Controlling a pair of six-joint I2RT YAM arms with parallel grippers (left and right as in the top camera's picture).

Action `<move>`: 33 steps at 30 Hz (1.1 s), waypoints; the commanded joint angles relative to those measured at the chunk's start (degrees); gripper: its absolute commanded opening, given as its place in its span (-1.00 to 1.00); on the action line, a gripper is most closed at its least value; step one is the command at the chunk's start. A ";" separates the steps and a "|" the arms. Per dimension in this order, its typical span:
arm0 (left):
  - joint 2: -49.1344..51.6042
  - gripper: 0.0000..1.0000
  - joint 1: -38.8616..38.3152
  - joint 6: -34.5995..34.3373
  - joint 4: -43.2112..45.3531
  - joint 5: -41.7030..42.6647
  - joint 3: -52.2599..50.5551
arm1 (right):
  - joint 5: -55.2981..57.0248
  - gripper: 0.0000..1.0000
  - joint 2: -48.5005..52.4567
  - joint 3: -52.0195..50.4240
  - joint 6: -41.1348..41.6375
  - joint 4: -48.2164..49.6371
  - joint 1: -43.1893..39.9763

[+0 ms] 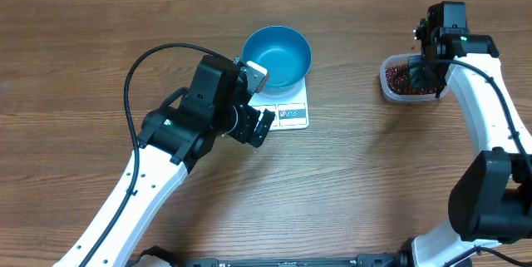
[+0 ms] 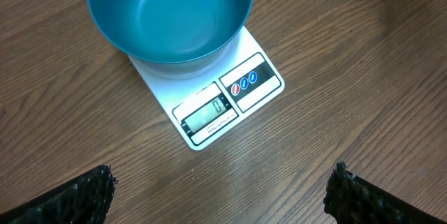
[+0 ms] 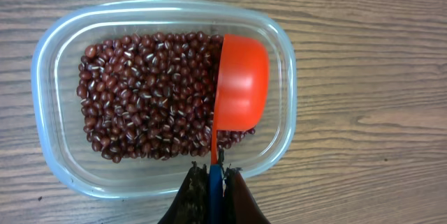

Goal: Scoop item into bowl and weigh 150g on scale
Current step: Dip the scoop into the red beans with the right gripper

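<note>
On table (image 3: 363, 28), right gripper (image 3: 213, 176) holds scoop (image 3: 241, 84) over beans (image 3: 147, 98).

Teal bowl (image 2: 170, 15), white scale (image 2: 209, 105), red-brown beans (image 3: 147, 95), orange-red scoop (image 3: 241, 84), clear tub (image 3: 59, 49), wood-grain table (image 1: 100, 34).

the overhead view looks straight down from high above the wooden table (image 1: 83, 34), taking in both arms, the flat white rectangular kitchen scale (image 1: 293, 116) and the small clear plastic tub (image 1: 384, 80) well right of the scale. the left wrist view tilts down at the scale from near, the left hand (image 2: 220, 196) showing only as fingertips in the bottom corners. the right wrist view faces straight down, close over the tub, the right hand (image 3: 213, 185) at the bottom edge on the orange-red plastic scoop (image 3: 241, 77). each wrist view shares its patch with the overhead.
</note>
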 commanded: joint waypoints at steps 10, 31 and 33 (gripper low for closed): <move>-0.44 0.99 0.24 1.27 0.04 0.81 0.13 | -7.26 -0.93 3.61 0.81 -1.66 -0.50 0.15; -0.44 0.99 0.24 1.27 0.04 0.81 0.13 | -26.67 -0.93 3.76 0.81 -6.08 -3.63 -4.66; -0.44 0.99 0.24 1.27 0.04 0.81 0.13 | -30.77 -0.93 3.76 0.81 -6.10 -3.96 -7.13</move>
